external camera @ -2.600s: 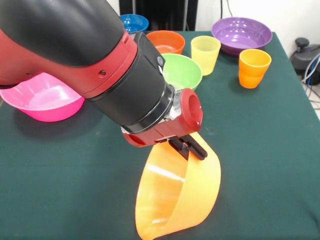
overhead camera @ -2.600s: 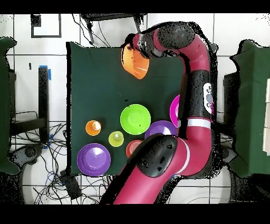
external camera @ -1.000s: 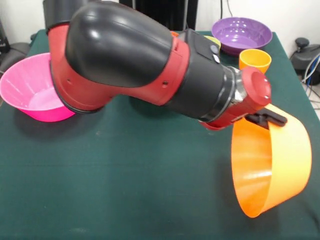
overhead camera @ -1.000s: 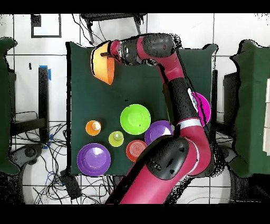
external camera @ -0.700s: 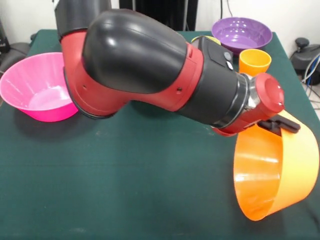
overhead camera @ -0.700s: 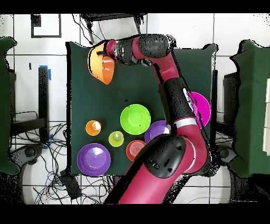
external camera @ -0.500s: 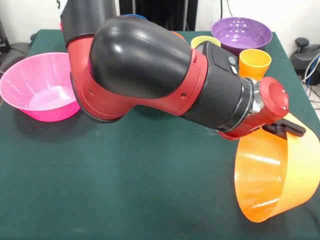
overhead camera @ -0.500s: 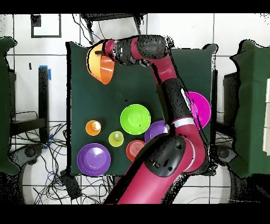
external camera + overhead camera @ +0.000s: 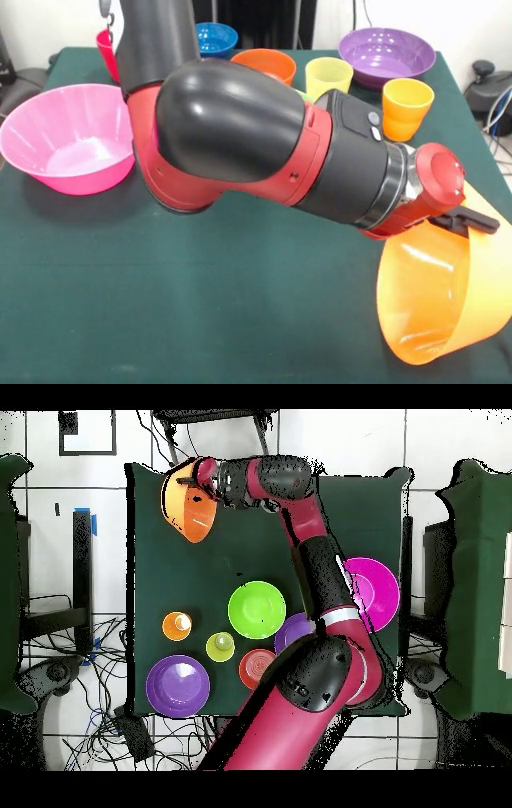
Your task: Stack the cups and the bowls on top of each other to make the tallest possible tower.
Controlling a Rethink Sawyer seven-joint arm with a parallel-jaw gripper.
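The fingers (image 9: 468, 222), clamped on the large orange bowl's (image 9: 428, 300) rim, swung it sideways, tilted, tower base still unplaced.

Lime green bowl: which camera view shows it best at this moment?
The overhead view. There the lime green bowl lies fully open to the camera, mid-table beside a purple bowl. In the front view the arm covers nearly all of it, leaving at most a green sliver by the yellow cup.
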